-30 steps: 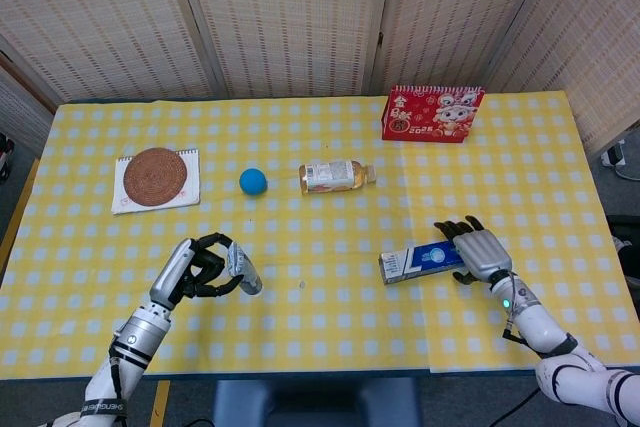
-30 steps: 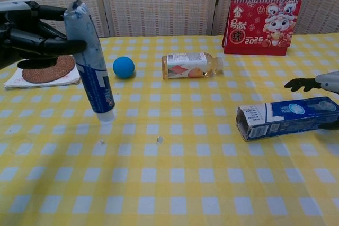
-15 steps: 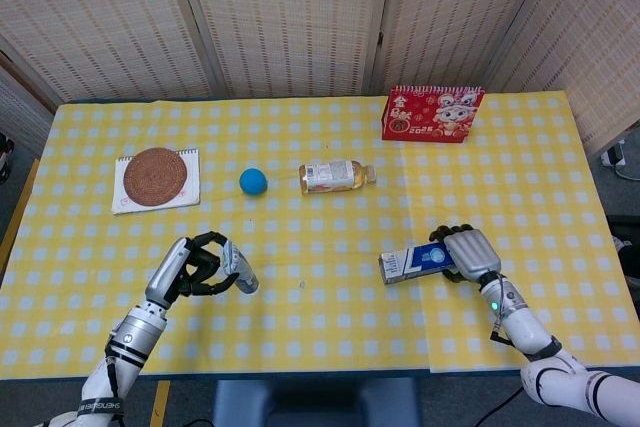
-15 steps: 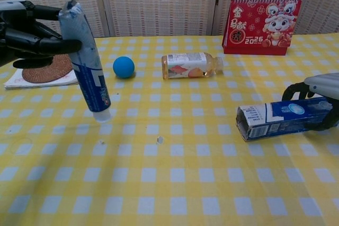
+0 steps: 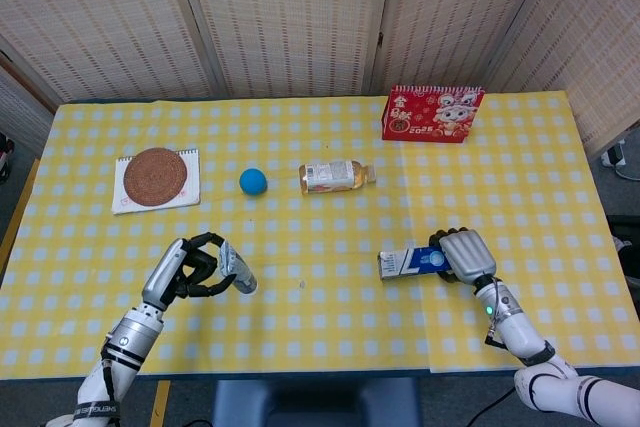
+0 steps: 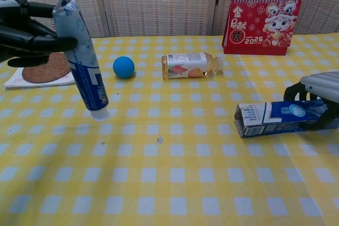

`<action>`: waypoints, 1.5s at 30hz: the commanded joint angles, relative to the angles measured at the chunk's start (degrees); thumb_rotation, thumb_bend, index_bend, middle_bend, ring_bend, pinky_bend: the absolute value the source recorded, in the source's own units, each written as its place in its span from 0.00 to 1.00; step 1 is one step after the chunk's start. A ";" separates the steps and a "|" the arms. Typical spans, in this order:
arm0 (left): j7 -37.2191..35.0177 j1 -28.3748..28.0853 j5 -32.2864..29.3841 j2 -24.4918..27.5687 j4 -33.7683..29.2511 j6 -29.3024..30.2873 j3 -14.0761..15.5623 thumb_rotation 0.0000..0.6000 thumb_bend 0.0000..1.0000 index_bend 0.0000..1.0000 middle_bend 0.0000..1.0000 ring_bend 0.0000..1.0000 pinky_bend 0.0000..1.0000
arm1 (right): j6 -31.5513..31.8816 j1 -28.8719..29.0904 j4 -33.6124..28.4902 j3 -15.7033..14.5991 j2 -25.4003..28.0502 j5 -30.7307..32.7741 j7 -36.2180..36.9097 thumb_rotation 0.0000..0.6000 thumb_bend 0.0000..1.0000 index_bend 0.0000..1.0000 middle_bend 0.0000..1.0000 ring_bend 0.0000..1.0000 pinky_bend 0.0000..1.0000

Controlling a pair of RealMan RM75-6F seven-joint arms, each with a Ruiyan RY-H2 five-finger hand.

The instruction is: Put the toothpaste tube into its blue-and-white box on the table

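My left hand holds the blue-and-silver toothpaste tube near its crimped end, cap pointing down, a little above the table at the front left. The blue-and-white box lies on its side at the front right, its open end facing left. My right hand lies over the box's right end with fingers curled around it.
A blue ball, a lying drink bottle, a red 2026 calendar and a woven coaster on a notepad sit farther back. The yellow checked tablecloth shows small crumbs near the middle front.
My right hand went from spread fingers beside the box to closing over its right end, shifting the box slightly left. The left hand with the tube drifted a little left.
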 commanded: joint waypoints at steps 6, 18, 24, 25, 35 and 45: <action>0.88 0.34 0.53 0.42 -1.43 1.30 -0.02 1.00 0.60 0.80 1.00 1.00 1.00 | 1.51 -0.66 -1.75 0.23 1.22 -1.22 3.05 1.00 0.31 0.51 0.42 0.40 0.41; -0.15 -1.80 -4.88 6.17 -7.70 2.22 -8.06 1.00 0.60 0.80 1.00 1.00 1.00 | 8.12 -2.64 -3.26 1.41 0.64 -8.20 23.32 1.00 0.31 0.51 0.42 0.40 0.41; 1.30 -3.64 -9.05 8.22 -11.61 2.60 -11.44 1.00 0.60 0.80 1.00 1.00 1.00 | 13.13 -3.22 -0.82 2.30 -3.56 -11.52 34.45 1.00 0.31 0.51 0.42 0.40 0.41; 1.69 -3.95 -9.58 8.22 -12.11 2.84 -11.75 1.00 0.60 0.80 1.00 1.00 1.00 | 14.14 -3.33 -0.30 2.53 -4.63 -11.97 36.59 1.00 0.31 0.51 0.42 0.40 0.41; 6.34 -10.38 -17.48 7.51 -14.80 2.61 -16.29 1.00 0.60 0.80 1.00 1.00 1.00 | 13.18 -1.29 1.57 3.59 -10.36 -12.25 46.20 1.00 0.31 0.51 0.42 0.40 0.41; 10.97 -15.38 -22.89 5.24 -16.20 4.94 -17.97 1.00 0.60 0.80 1.00 1.00 1.00 | 10.50 1.44 2.15 5.08 -14.66 -11.03 49.15 1.00 0.31 0.51 0.42 0.41 0.41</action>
